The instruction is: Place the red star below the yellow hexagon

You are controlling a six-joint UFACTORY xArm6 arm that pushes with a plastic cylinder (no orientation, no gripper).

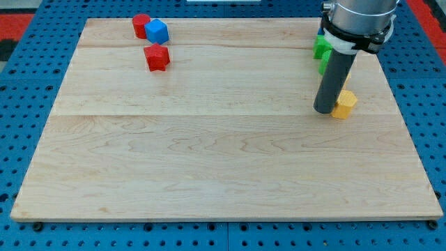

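The red star point(157, 58) lies near the view's top left on the wooden board point(223, 160). The yellow hexagon point(344, 104) lies at the view's right, partly hidden by my rod. My tip point(324, 111) rests on the board touching the yellow hexagon's left side, far to the right of the red star.
A red block point(141, 25) and a blue cube point(157, 31) sit together just above the red star. Green blocks point(321, 49) sit at the view's top right, partly hidden behind the rod. The arm's body point(359, 21) hangs over the board's top right corner.
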